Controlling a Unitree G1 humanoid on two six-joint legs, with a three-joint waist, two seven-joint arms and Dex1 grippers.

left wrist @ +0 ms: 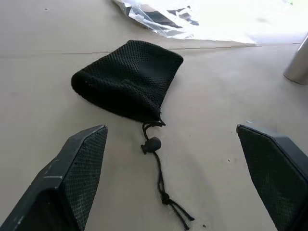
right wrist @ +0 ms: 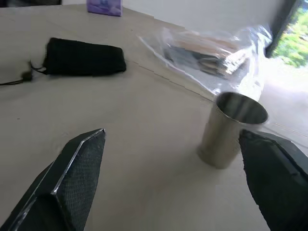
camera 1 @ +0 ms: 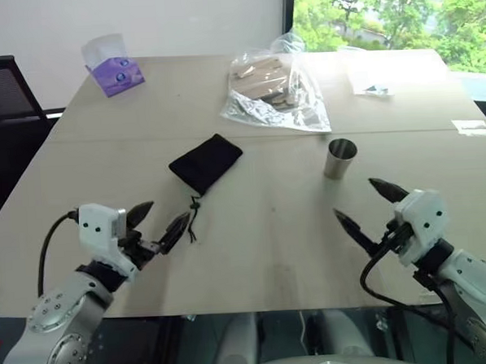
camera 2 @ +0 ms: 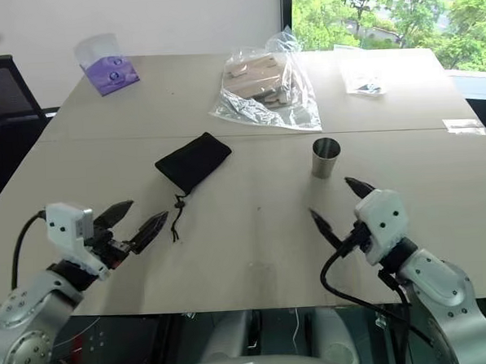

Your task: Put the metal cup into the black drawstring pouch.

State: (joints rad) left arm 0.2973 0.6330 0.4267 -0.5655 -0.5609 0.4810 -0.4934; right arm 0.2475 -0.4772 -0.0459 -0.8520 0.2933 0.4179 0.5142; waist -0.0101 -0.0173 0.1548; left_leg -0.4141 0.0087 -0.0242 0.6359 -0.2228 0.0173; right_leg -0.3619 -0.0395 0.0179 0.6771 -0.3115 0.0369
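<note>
Metal cup upright | block bag behind | both fingers spread, empty

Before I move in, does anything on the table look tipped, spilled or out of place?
Nothing stands out. The metal cup stands upright, and the black drawstring pouch lies flat with its cord trailing. Both are clear of the bag of wooden blocks.

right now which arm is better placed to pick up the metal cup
The right. The metal cup stands upright just ahead of the open right gripper, nothing between them. The left gripper, also open, sits across the table by the black drawstring pouch cord.
</note>
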